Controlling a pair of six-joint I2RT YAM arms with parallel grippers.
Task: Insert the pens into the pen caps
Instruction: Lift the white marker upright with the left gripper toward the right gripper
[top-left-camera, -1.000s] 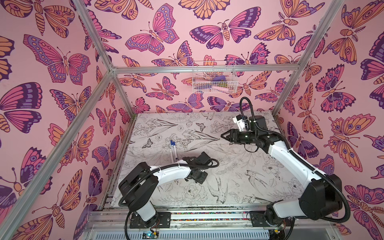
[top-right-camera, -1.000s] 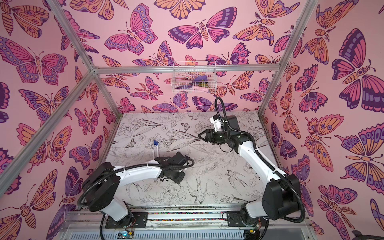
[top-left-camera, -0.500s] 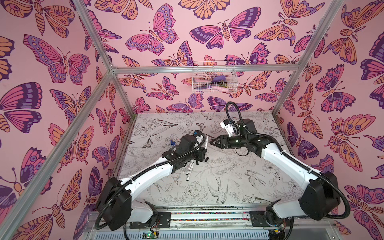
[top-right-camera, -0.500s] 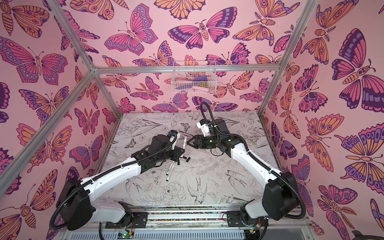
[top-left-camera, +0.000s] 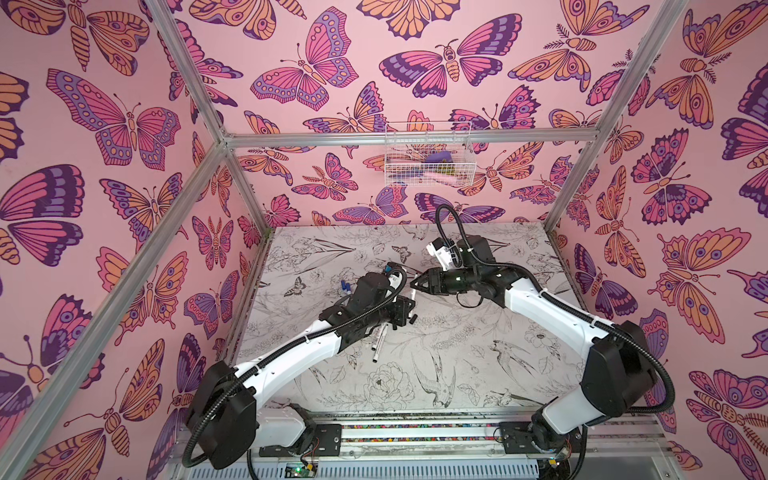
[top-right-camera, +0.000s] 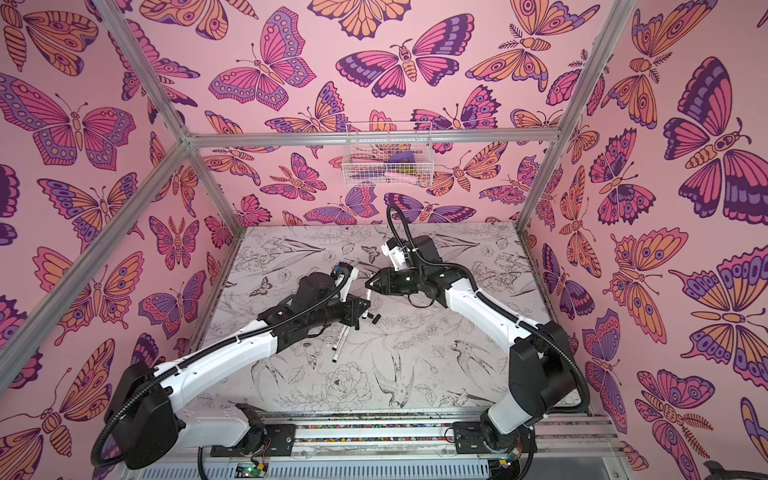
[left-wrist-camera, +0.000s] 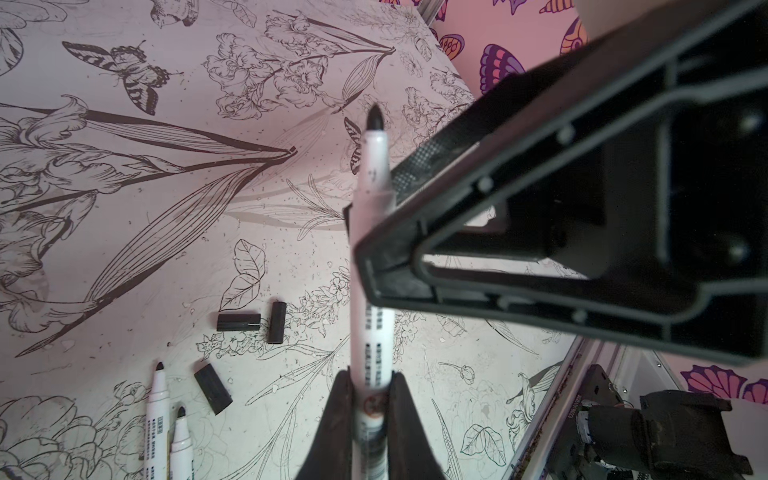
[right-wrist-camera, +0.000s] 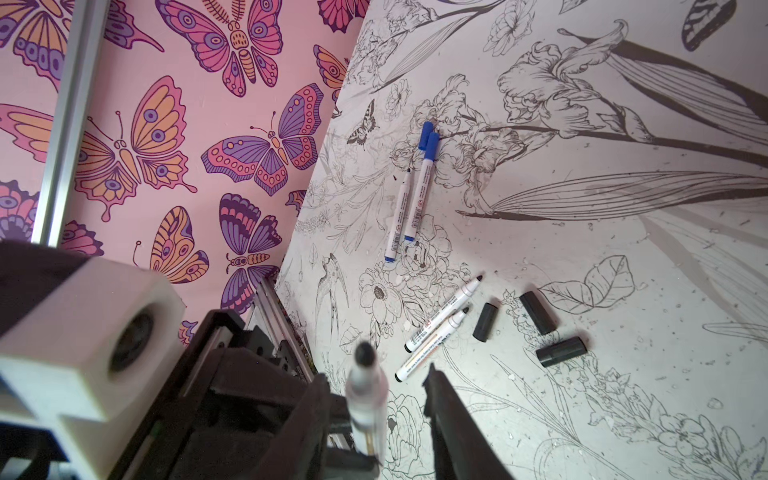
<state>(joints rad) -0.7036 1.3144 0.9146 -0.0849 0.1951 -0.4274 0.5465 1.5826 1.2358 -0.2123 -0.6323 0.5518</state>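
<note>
left gripper (left-wrist-camera: 370, 386) clamped tight on the back half of a black-tip pen (left-wrist-camera: 372, 340), bare tip sticking out ahead. right gripper (right-wrist-camera: 376, 374) straddles the front of that same pen. its jaws are part open, with the pen close to one side and a clear gap on the other, so no grip there. both meet over the middle of the table (right-wrist-camera: 644, 415). lying on the table: two more bare black pens (right-wrist-camera: 442, 316) side by side, three black caps (right-wrist-camera: 485, 322) just beside their tips, two blue pens (right-wrist-camera: 419, 195) further off, one capped.
</note>
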